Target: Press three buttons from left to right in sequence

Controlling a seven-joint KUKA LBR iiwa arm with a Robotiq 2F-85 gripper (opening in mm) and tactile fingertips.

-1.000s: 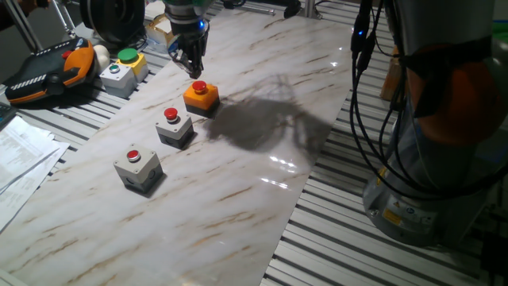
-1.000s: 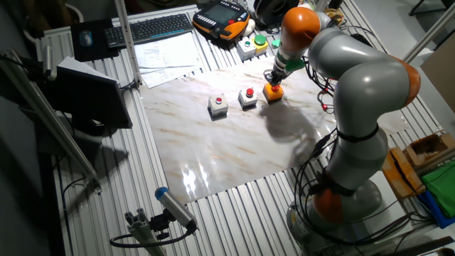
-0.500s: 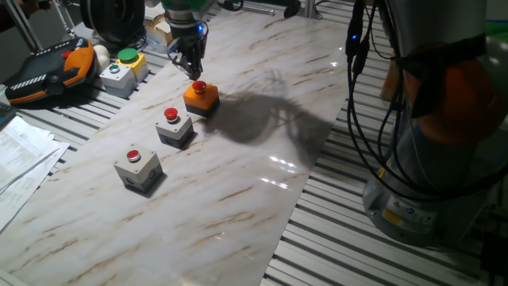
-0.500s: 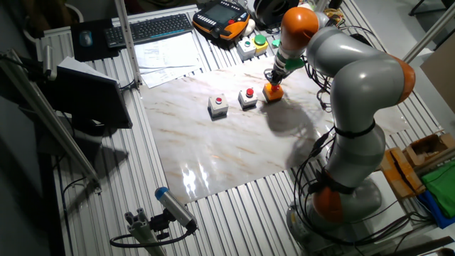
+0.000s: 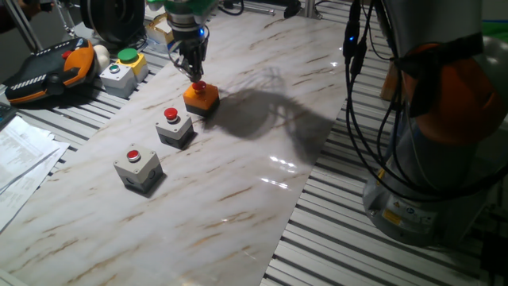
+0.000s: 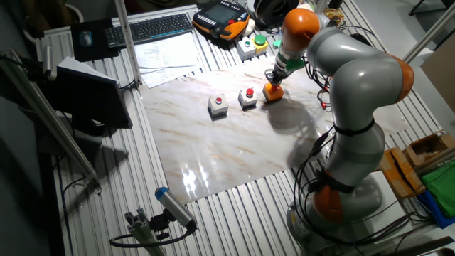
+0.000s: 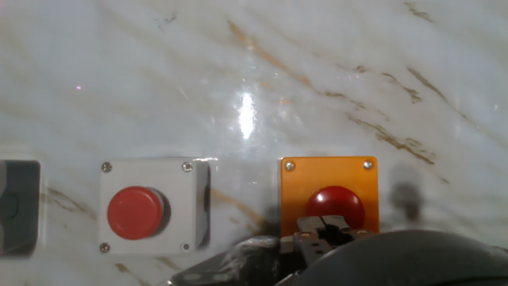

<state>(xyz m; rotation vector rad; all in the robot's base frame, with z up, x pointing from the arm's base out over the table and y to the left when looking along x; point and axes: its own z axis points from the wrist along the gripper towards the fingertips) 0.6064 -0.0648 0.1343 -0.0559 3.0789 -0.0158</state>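
Note:
Three box switches with red round buttons stand in a diagonal row on the marble board: a grey one (image 5: 137, 168) at the left, a grey one (image 5: 174, 127) in the middle, and an orange-yellow one (image 5: 201, 98) at the right. My gripper (image 5: 196, 77) points straight down onto the orange switch's red button (image 7: 335, 206). In the hand view the fingertips (image 7: 324, 237) sit together with no gap, right at that button. The middle grey switch (image 7: 151, 206) lies to the left of it. The other fixed view shows the gripper (image 6: 274, 80) over the orange switch (image 6: 272, 92).
A grey box with a green button (image 5: 121, 70) stands just off the board's far left corner, beside an orange-and-black pendant (image 5: 49, 73). Papers (image 5: 20, 155) lie at the left. The arm's base and cables (image 5: 413, 143) are at the right.
My gripper has come down a little, from just above the orange switch's red button to its top. The switches have not moved.

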